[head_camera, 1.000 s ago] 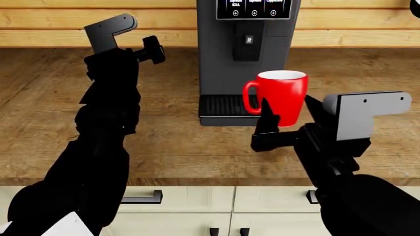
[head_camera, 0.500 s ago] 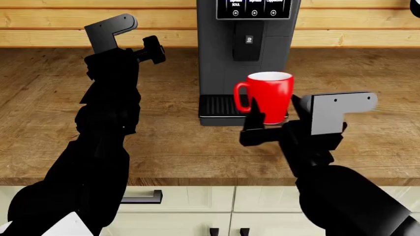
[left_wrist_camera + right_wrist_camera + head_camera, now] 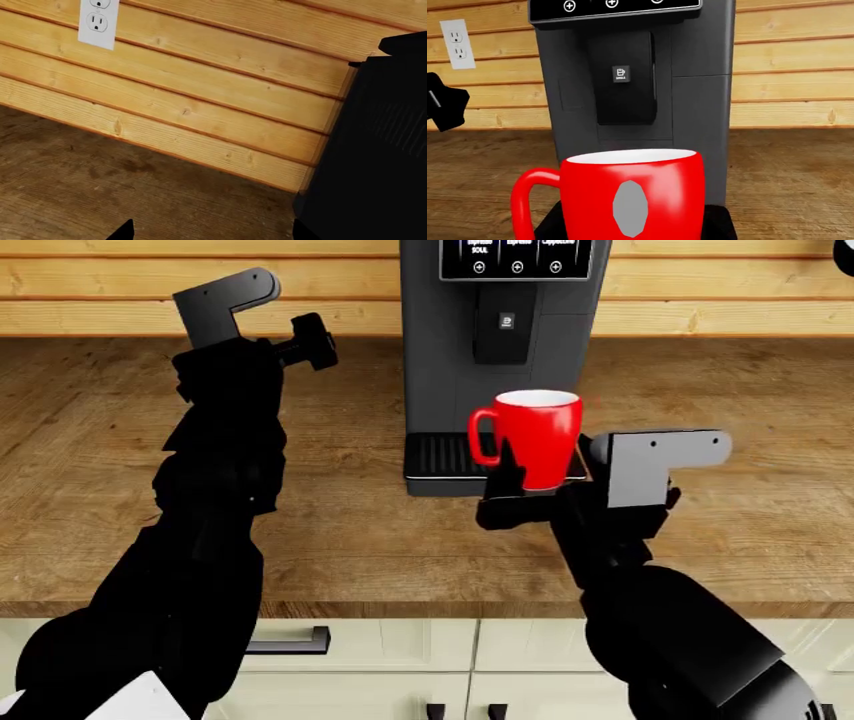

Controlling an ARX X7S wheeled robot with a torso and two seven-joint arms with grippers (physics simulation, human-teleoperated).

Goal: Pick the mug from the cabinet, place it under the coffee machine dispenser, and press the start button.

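Observation:
The red mug is white inside, with its handle to the left. My right gripper is shut on its lower part and holds it upright over the right front of the black drip tray. The coffee machine dispenser juts from the dark grey machine, above and slightly left of the mug. In the right wrist view the mug fills the lower middle, below the dispenser. Touch buttons line the panel above. My left gripper is open and empty, left of the machine.
The wooden counter ends at a front edge above white drawers. A plank wall with an outlet stands behind the counter. The machine's dark side is close beside my left gripper.
My right gripper has carried the mug leftward and toward the machine, from right of the drip tray to over its right part. The left arm has not moved.

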